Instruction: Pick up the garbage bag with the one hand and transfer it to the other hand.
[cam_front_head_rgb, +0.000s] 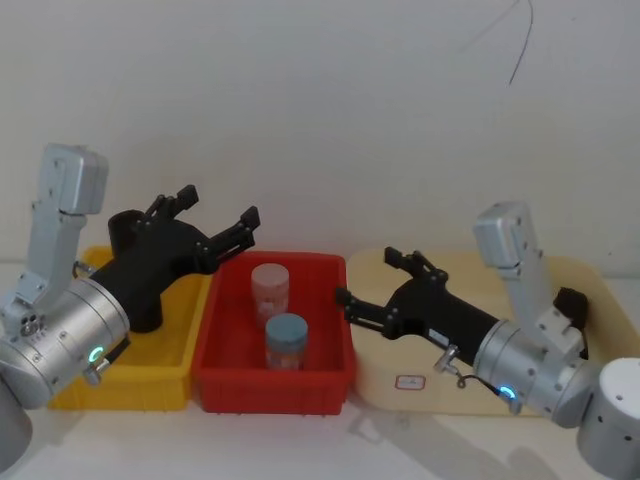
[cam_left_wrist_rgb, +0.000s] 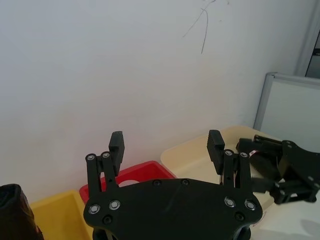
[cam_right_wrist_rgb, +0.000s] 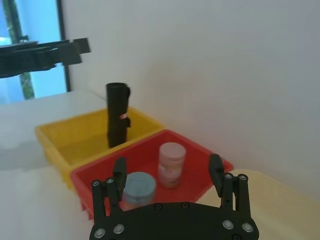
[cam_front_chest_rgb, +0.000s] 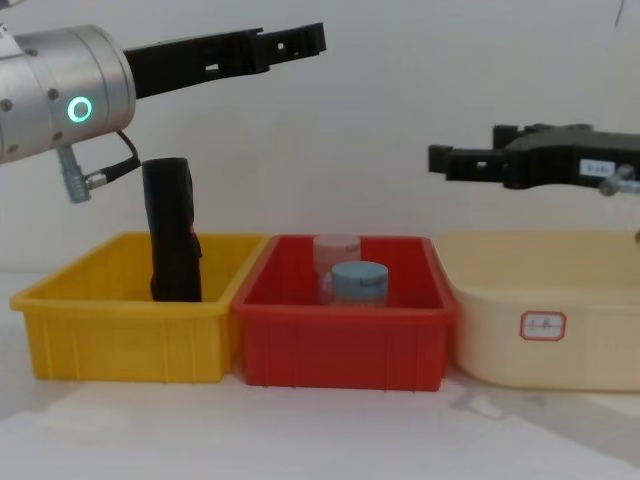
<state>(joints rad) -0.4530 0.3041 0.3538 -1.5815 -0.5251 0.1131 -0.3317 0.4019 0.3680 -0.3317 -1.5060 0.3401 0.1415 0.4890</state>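
Black garbage bag (cam_front_chest_rgb: 172, 230) stands upright in the yellow bin (cam_front_chest_rgb: 120, 340) at lower left; left end effector (cam_front_head_rgb: 218, 207) and right end effector (cam_front_head_rgb: 368, 277) hover wide open, empty

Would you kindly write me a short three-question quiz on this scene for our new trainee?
1. True or false: the tight black roll of plastic garbage bags lies flat in the red plastic bin.
2. How many jars stand in the red plastic bin? A) one B) two C) three
3. Fill the gap: the left claw, raised above the yellow-red bin border, and the right claw, raised at the left end of the cream plastic tray, are both ____.

Key
1. False: it stands upright in the yellow plastic bin.
2. B: a blue-lidded jar and a pink-lidded jar.
3. Open.
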